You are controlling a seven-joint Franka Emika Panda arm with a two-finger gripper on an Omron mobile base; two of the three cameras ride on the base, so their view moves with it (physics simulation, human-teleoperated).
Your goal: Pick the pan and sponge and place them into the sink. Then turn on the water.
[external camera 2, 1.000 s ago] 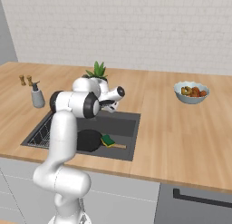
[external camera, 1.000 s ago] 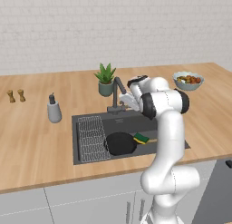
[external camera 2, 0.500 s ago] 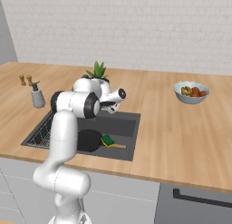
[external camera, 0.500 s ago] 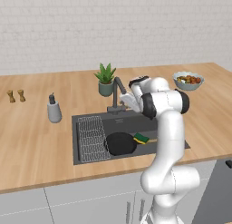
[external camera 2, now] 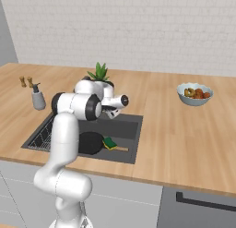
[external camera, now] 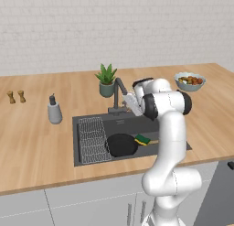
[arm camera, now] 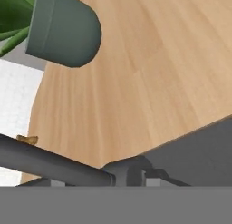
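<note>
I see the pan (external camera: 121, 144) and sponge (external camera: 142, 139) lying in the sink (external camera: 132, 125), touching. My fingers (external camera: 130, 101) sit by the faucet (external camera: 119, 94); their spread I cannot tell.

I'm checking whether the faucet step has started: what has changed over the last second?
The gripper has edged closer to the faucet, near its spout; nothing was grasped or released, and no water runs. The pan and sponge lie unmoved in the sink.
</note>
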